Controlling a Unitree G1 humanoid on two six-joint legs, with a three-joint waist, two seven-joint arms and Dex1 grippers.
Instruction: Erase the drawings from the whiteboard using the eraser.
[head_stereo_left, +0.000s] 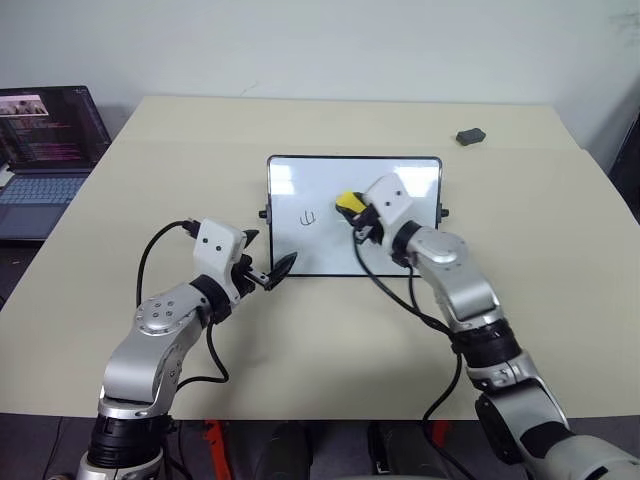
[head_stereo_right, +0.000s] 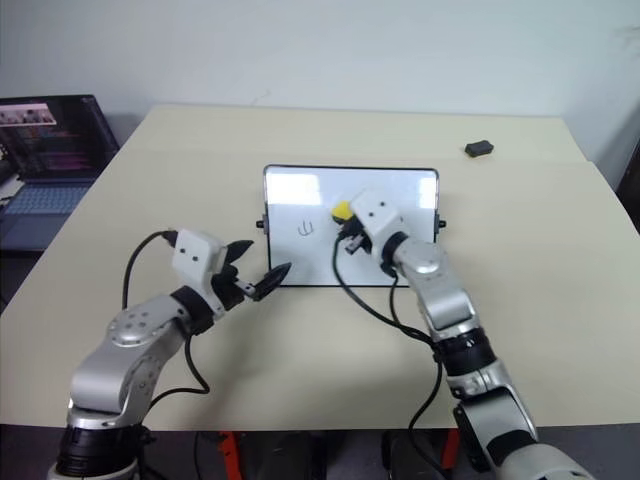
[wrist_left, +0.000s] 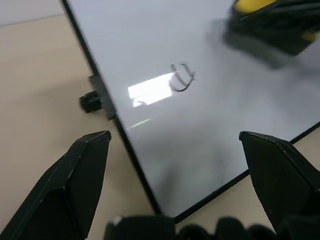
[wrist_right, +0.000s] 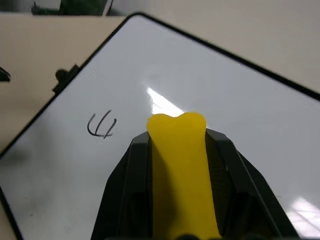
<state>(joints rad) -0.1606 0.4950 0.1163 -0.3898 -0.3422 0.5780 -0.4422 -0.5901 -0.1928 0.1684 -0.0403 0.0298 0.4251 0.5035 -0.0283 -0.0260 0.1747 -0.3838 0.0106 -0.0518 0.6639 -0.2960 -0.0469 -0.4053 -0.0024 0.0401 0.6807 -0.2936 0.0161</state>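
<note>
Whiteboard (head_stereo_left: 385, 175) stands tilted at centre of frame on the beige table (head_stereo_left: 330, 330), long axis running left-right across the picture, black frame, small black knobs on its left and right short edges. One drawing (head_stereo_left: 310, 216) left on it: small thin black stroke group, left-centre of the board, rest of the white surface looks clean and glossy with light glare.

Eraser (head_stereo_left: 349, 202) sits over the board's middle, right of the drawing and apart from it. In the right wrist view the yellow block (wrist_right: 180, 170) runs lengthwise along the fingers, rounded notched tip pointing away from the wrist toward the board's far edge. Right gripper (head_stereo_left: 356, 213) is clamped tight on the eraser, black fingers hugging both long sides. Whether the eraser touches the board: cannot tell.

Left gripper (head_stereo_left: 268, 268) at lower left of the board, by the near-left corner, fingers spread wide, holding nothing; one fingertip (head_stereo_left: 284, 265) lies over the board's bottom edge. Left wrist view shows both fingers splayed either side of that corner.

Surface: plain beige tabletop, pale seam across the far part. Small dark grey object (head_stereo_left: 470, 135) upper right on the table, well apart from the board. Laptop (head_stereo_left: 45, 150) at upper left edge, screen lit. White wall (head_stereo_left: 320, 40) behind.
</note>
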